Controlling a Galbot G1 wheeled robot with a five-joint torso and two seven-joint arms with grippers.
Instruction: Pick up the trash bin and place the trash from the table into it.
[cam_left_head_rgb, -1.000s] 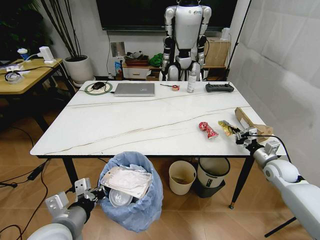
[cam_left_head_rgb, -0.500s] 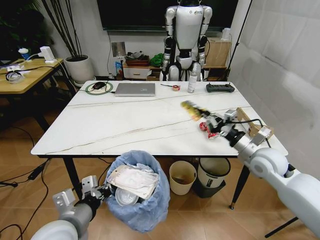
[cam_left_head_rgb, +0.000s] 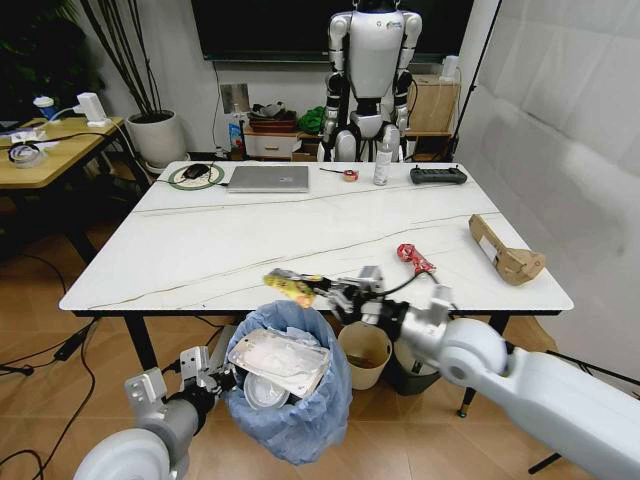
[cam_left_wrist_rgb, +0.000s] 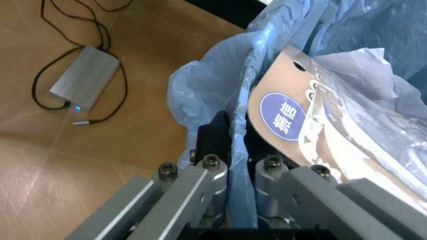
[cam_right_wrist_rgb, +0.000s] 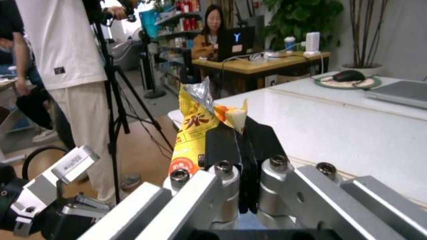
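Pinching yellow wrapper (cam_left_head_rgb: 285, 286) tight, right gripper (cam_left_head_rgb: 322, 293) above trash bin (cam_left_head_rgb: 300, 400); left gripper (cam_left_head_rgb: 222, 378) clamps bin rim.

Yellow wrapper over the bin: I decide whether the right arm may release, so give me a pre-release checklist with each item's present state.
1. Right gripper shut on the yellow wrapper: ok.
2. Wrapper over the trash bin opening: ok in the head view, though near its far rim.
3. Left gripper clamped on the bin's bag-covered rim: ok.
4. Room inside the bin: ok, though a clear plastic package lies across the top.
5. Table cleared of trash: not ok; the red wrapper and brown paper bag remain.
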